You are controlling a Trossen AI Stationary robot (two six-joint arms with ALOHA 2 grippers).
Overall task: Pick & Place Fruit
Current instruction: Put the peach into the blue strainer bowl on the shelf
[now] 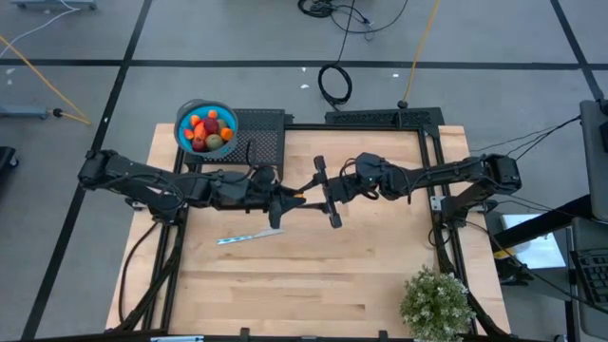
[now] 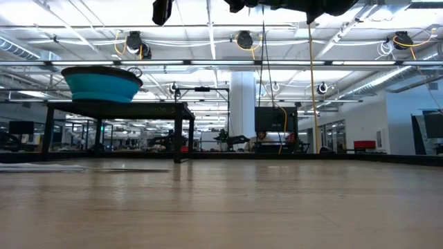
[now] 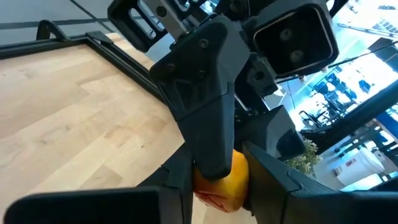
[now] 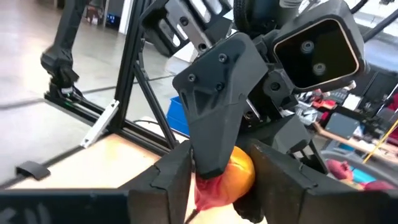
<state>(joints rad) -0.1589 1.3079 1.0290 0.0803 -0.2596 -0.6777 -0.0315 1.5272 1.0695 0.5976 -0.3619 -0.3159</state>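
The larger orange-red fruit (image 1: 301,197) is in the air above the middle of the table, between my two grippers. My left gripper (image 1: 288,200) reaches it from the table's left and my right gripper (image 1: 319,195) from the right. Each is shut on it. In the left wrist view the fruit (image 3: 221,184) sits between my own fingers, with a finger of the other gripper over it; the right wrist view shows the fruit (image 4: 227,179) the same way. Several more fruits (image 1: 209,130) lie in the round blue bowl (image 1: 184,114). My left gripper pinches the orange-red fruit's sides (image 3: 198,186) between its two fingers (image 3: 177,186), coming level from the table's left. The fruit is lifted clear of the table. My right gripper's finger crosses over its top. My right gripper pinches the same fruit's sides (image 4: 247,174) between its two fingers (image 4: 280,180), coming level from the table's right. The fruit hangs clear of the table. My left gripper's finger lies across its upper part and hides it.
The blue bowl (image 2: 102,84) stands on a black raised rack (image 1: 261,133) at the table's far left corner. A slim silver knife (image 1: 249,237) lies flat on the wood nearer the near edge. A potted plant (image 1: 437,304) stands at the near right corner.
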